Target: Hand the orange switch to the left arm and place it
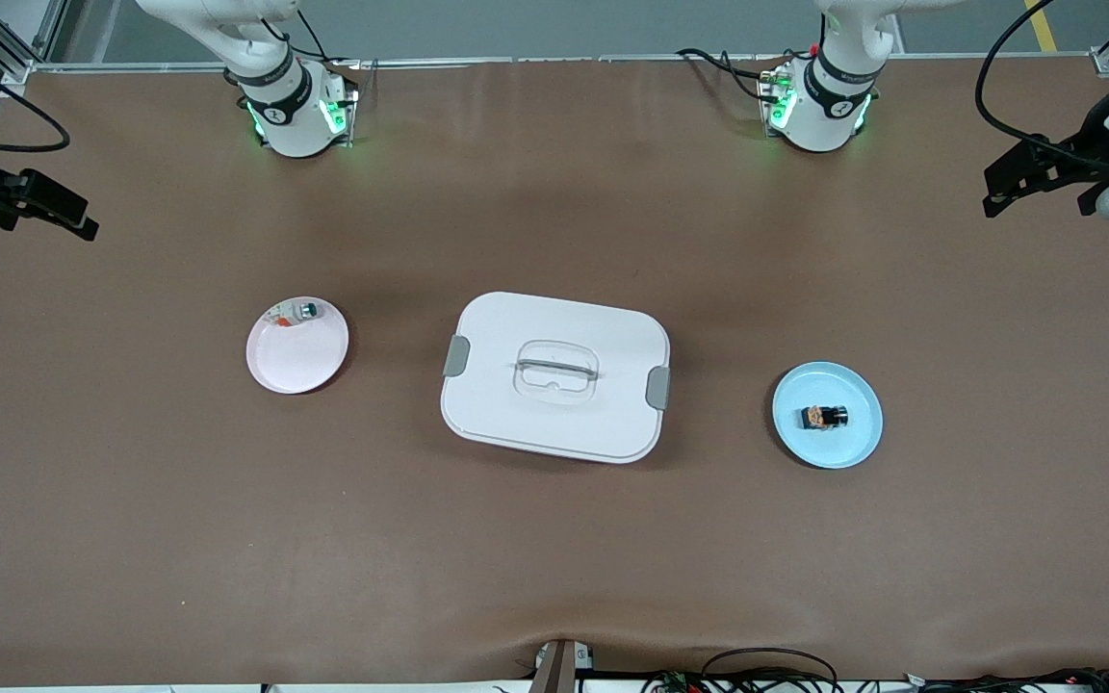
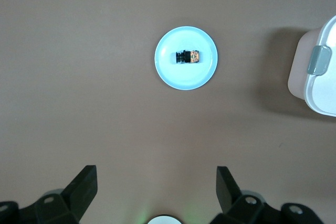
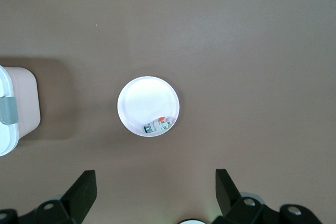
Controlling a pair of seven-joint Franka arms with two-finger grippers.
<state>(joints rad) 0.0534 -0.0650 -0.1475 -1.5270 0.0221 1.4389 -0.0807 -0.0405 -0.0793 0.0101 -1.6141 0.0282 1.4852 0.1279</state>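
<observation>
The orange switch (image 1: 824, 417) (image 2: 189, 56), a tiny black cylinder with an orange end, lies on its side on a blue plate (image 1: 853, 448) (image 2: 173, 72) toward the left arm's end of the table. The white box (image 1: 516, 414) (image 2: 325, 87) (image 3: 16, 103) with grey latches stands mid-table. My left gripper (image 1: 1041, 197) (image 2: 156, 174) hangs high over the table's left-arm end, open and empty. My right gripper (image 1: 39, 214) (image 3: 155, 174) hangs high over the right arm's end, also open and empty.
A pink plate (image 1: 295, 361) (image 3: 142, 100) toward the right arm's end holds a small white-and-green part (image 1: 304, 311) (image 3: 157, 126) near its rim. Cables (image 1: 766, 674) trail along the table edge nearest the front camera. Brown tabletop surrounds the box and both plates.
</observation>
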